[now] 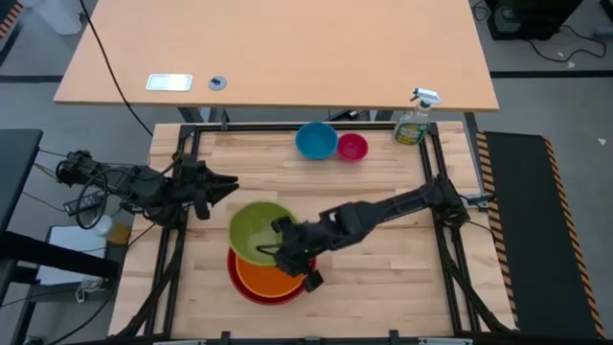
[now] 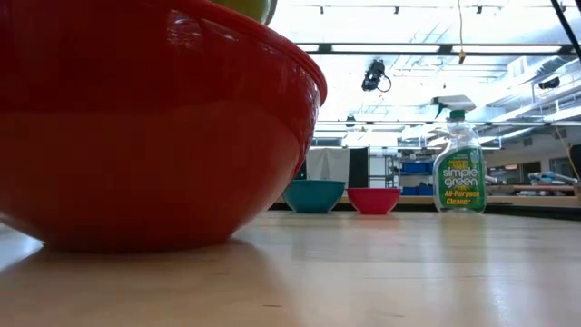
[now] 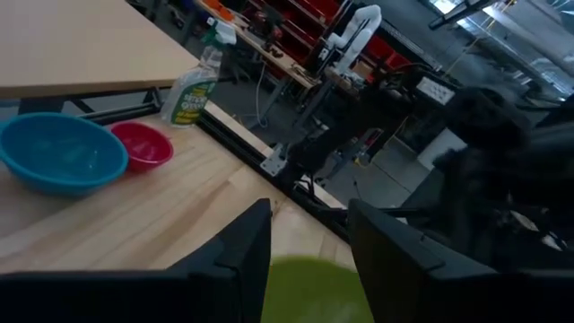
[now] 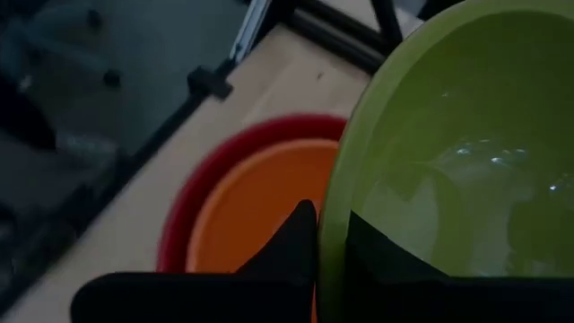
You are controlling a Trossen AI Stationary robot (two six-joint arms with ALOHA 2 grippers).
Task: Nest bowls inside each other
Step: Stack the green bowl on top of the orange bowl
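Note:
A lime green bowl (image 1: 257,230) hangs over the far left part of an orange bowl (image 1: 273,280), which sits nested in a red bowl (image 1: 251,287) near the table's front. My right gripper (image 1: 283,241) is shut on the green bowl. A blue bowl (image 1: 315,140) and a pink bowl (image 1: 352,147) stand side by side on their bases at the far edge. My left gripper (image 1: 228,186) is open with nothing between its fingers, up off the table to the left of the green bowl. My right gripper pinches the green bowl's rim (image 4: 334,211) on the side toward the table's right: one finger (image 4: 294,235) outside the wall, the other (image 4: 386,247) inside. The fingers slant down from the right. The bowl is held above the orange and red bowls, its mouth up.
A green spray bottle (image 1: 414,123) stands at the far right corner, right of the pink bowl (image 2: 374,200). The red bowl (image 2: 154,127) fills the left half of the low view. Black frame rails (image 1: 450,249) run along the table's sides. Bare wood lies in the middle and right.

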